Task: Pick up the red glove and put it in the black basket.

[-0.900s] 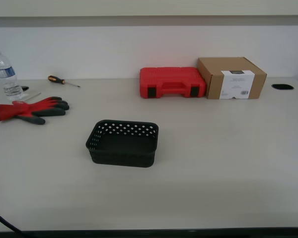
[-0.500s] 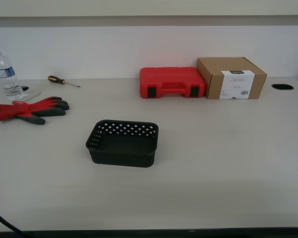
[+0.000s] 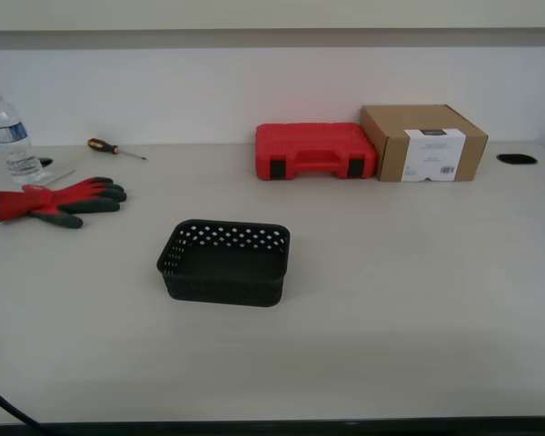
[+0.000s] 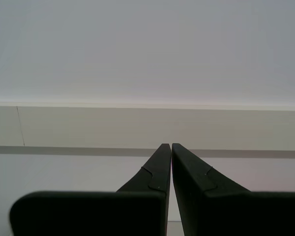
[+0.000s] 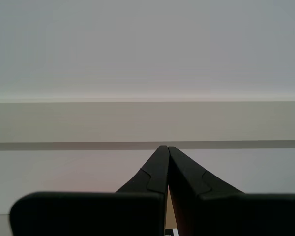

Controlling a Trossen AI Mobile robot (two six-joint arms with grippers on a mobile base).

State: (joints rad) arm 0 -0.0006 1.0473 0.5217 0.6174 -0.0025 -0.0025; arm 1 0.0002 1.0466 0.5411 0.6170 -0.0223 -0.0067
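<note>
Pale tabletop [image 3: 418, 300] is carrying the red glove [image 3: 56, 201] at the exterior view's left edge and the black basket [image 3: 225, 262] mid-frame; my first gripper [image 4: 171, 145] and my second gripper [image 5: 167, 147] are staying closed on nothing, facing the wall.

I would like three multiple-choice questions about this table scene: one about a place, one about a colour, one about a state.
1. Where is the red glove?
A. in the black basket
B. on the table, toward the exterior view's left
C. on the cardboard box

2. What colour is the tool case?
A. red
B. blue
C. green

3. What is in the black basket?
A. a bottle
B. a screwdriver
C. nothing

Answers: 1 B, it lies flat near the water bottle. 2 A, red with black latches. 3 C, its bare floor shows.
</note>
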